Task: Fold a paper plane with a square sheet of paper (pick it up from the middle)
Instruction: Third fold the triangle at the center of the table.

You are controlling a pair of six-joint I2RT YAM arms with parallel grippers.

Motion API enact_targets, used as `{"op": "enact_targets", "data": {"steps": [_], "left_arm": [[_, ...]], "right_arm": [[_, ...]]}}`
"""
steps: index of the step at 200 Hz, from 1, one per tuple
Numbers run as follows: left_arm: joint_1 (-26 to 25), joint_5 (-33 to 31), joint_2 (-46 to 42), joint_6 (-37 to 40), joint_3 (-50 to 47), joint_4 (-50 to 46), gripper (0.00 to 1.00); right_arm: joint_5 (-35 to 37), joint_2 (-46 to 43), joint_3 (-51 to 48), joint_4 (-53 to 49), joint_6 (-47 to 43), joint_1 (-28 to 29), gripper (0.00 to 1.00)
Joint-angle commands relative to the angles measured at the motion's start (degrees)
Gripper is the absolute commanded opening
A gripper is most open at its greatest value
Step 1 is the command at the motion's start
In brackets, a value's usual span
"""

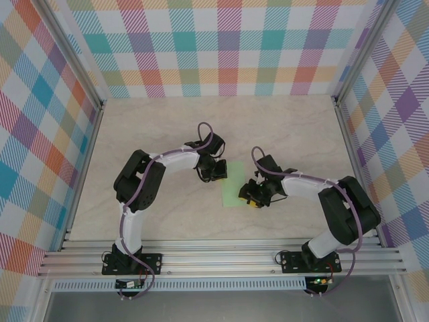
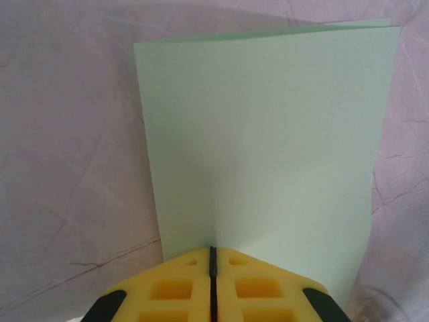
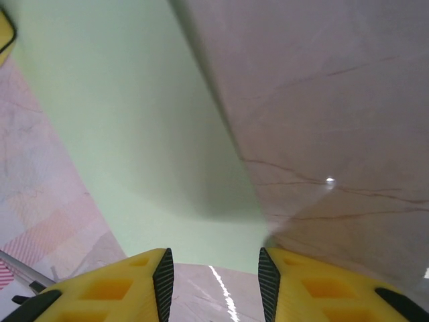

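Observation:
The square sheet of paper (image 1: 232, 189) is pale green and lies on the table between the two arms, doubled over on itself, with a second layer showing along its far edge (image 2: 348, 24). My left gripper (image 1: 216, 172) is shut, and its yellow fingertips (image 2: 213, 249) meet over the sheet's left edge. A faint crease runs up the paper from the tips; I cannot tell whether any paper is pinched. My right gripper (image 1: 254, 196) is open at the sheet's near end (image 3: 213, 265), with the paper's edge (image 3: 201, 231) just ahead of its fingers and bare table between them.
The beige marbled tabletop (image 1: 161, 127) is ringed by aluminium rails and checked cloth walls (image 1: 228, 47). Both arm bases sit on the rail at the near edge (image 1: 221, 258). The tip of the left gripper's finger (image 3: 4, 30) shows at the corner of the right wrist view.

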Motion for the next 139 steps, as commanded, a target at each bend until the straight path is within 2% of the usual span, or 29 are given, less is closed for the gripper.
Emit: {"op": "enact_targets", "data": {"steps": [1, 29, 50, 66, 80, 139], "left_arm": [[-0.5, -1.5, 0.3, 0.8, -2.4, -1.3, 0.08], [-0.5, -1.3, 0.2, 0.6, -2.6, -1.1, 0.08], [-0.5, -1.4, -0.3, 0.4, -2.8, -1.0, 0.08], [-0.5, -1.0, -0.5, 0.1, -3.0, -0.6, 0.08], [-0.4, -1.1, -0.1, -0.2, -2.7, -1.1, 0.07], [-0.1, -1.2, 0.5, -1.3, -2.8, -1.2, 0.06]], "right_arm": [[0.4, 1.2, 2.6, -0.3, -1.3, 1.1, 0.40], [1.4, 0.6, 3.5, -1.9, -1.5, 1.2, 0.39], [3.4, -4.9, 2.7, -2.0, 0.1, 2.5, 0.42], [1.4, -7.5, 0.1, 0.2, 3.5, 2.7, 0.45], [-0.7, -7.9, -2.2, 3.8, 6.8, 3.7, 0.45], [1.0, -5.1, -4.0, 10.3, 15.2, 10.6, 0.49]]}}
